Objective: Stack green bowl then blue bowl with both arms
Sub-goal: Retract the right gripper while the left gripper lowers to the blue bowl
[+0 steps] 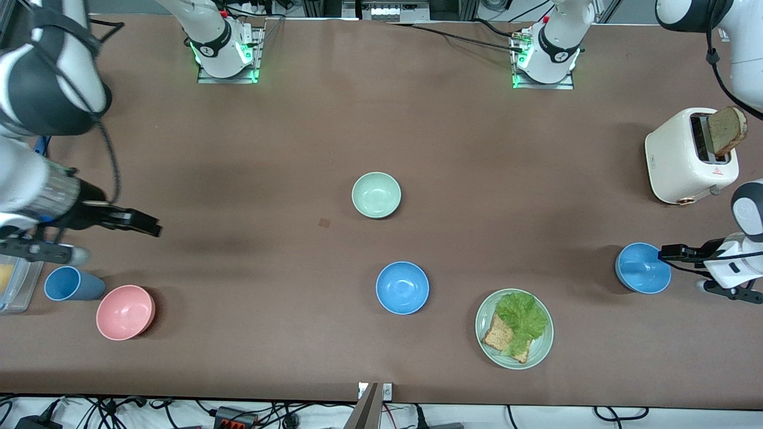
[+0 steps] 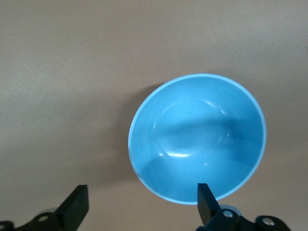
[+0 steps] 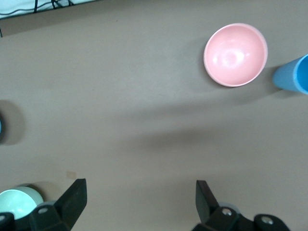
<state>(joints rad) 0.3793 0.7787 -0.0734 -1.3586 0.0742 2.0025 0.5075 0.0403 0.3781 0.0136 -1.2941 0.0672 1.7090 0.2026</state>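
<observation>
Here, the left gripper (image 1: 663,253) is shown spread wide with nothing held, poised over the rim of a blue bowl (image 1: 642,268) at the left arm's end of the table (image 1: 250,149); in the left wrist view the same bowl (image 2: 197,139) is seen upright between and ahead of the two fingers (image 2: 77,204). The right gripper (image 1: 156,229) is likewise held fully apart and empty, over bare table at the right arm's end, its fingers (image 3: 74,197) framing only tabletop in the right wrist view.

Bowls are counted as four: one green bowl (image 1: 376,195) near the table's middle, two blue bowls, the second (image 1: 402,288) nearer the camera than the green one and apart from it, and one pink bowl (image 1: 125,312) beside one blue cup (image 1: 71,283). All bowls stand upright and unstacked.

One green plate (image 1: 539,351) carries lettuce (image 1: 523,316) and a bread slice (image 1: 499,333). One toaster (image 1: 679,158) holds a second slice (image 1: 727,128).
</observation>
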